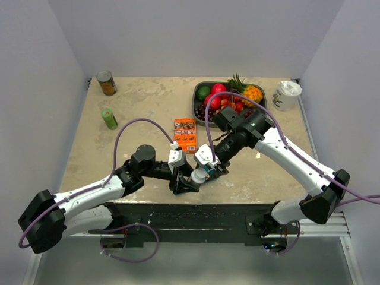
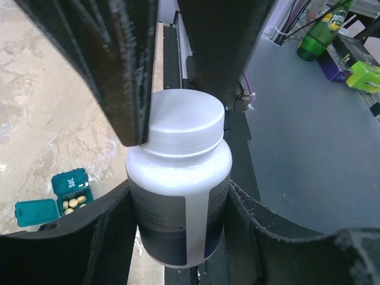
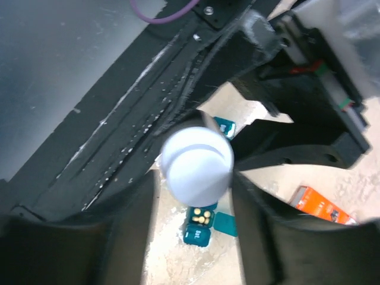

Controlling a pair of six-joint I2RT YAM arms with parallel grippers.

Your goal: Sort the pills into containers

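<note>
A small white bottle (image 1: 199, 175) with a dark label is upright between both grippers, just above the table's front edge. My left gripper (image 2: 178, 199) is shut on the bottle's body (image 2: 178, 202). My right gripper (image 3: 196, 178) comes from above and is closing on its white cap (image 3: 198, 165), also seen in the left wrist view (image 2: 185, 122). Below lies the teal pill-organiser strip (image 3: 198, 234). One compartment is open with several orange-yellow pills (image 3: 200, 217) inside; they also show in the left wrist view (image 2: 74, 203). Most of the strip is hidden by the fingers.
A flat orange box (image 1: 185, 133) lies just behind the grippers. A fruit tray (image 1: 197, 98) stands at the back, a white mug (image 1: 287, 95) at the back right, and a can (image 1: 107, 83) and a green bottle (image 1: 109, 118) at the back left. The black rail (image 1: 196, 217) runs along the front.
</note>
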